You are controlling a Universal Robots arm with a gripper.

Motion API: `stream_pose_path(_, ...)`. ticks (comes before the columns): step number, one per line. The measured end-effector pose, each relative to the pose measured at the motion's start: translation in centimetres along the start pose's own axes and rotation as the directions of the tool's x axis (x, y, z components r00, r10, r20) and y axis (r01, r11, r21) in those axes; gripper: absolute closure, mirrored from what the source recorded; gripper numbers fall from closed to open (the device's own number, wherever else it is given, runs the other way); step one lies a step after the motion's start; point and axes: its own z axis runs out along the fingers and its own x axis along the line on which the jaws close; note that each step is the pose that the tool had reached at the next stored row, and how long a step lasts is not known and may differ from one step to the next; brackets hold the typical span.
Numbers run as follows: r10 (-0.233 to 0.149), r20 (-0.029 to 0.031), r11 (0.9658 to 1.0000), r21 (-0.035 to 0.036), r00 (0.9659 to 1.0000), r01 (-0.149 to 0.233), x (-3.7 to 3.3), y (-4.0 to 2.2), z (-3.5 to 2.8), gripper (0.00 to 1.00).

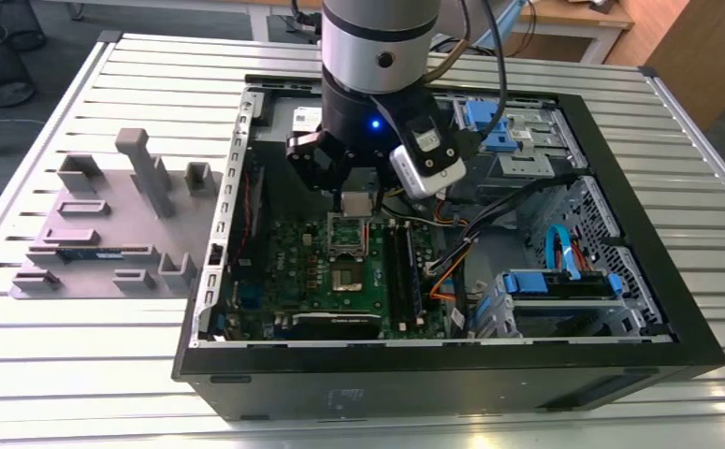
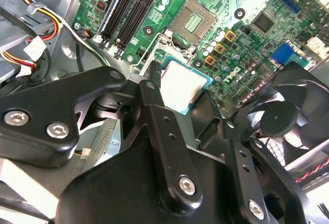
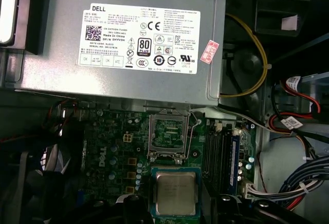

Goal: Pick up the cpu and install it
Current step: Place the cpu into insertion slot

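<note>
Nearest, my hand (image 2: 184, 88) is clamped on the cpu (image 2: 186, 85), with a black finger (image 2: 153, 77) against each of two opposite edges. I hold the chip metal top up over the green board (image 2: 247, 8), just beside the open socket (image 2: 194, 21) and not seated in it. In the first wrist view the socket's metal frame lies between the cpu (image 3: 176, 193) and the grey power-supply box (image 3: 118, 39).

All of this sits inside the open computer case (image 1: 462, 360), which lies on its side. The case also holds dark memory slots (image 2: 131, 3), a black fan (image 2: 288, 116), bundled cables (image 1: 462, 262) and blue-latched drive bays (image 1: 562, 285).

The case rests on a slatted metal desk (image 1: 88, 355). A grey parts fixture (image 1: 100, 234) lies on the desk at the exterior view's left.

Beyond the desk I see dark floor (image 1: 63, 103), a wire basket (image 1: 0, 56) and wooden furniture (image 1: 587, 19).
</note>
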Motion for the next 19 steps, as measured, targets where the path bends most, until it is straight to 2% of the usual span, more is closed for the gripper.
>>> stream_pose_path(8, 0.0, 0.0, 1.0, 0.0002, 1.0, 0.0, 0.01, -0.11, 0.43, 0.53)
stream_pose_path(19, 0.008, 0.0004, 1.0, 0.0002, 1.0, -0.008, 0.07, -0.89, 1.29, 0.53)
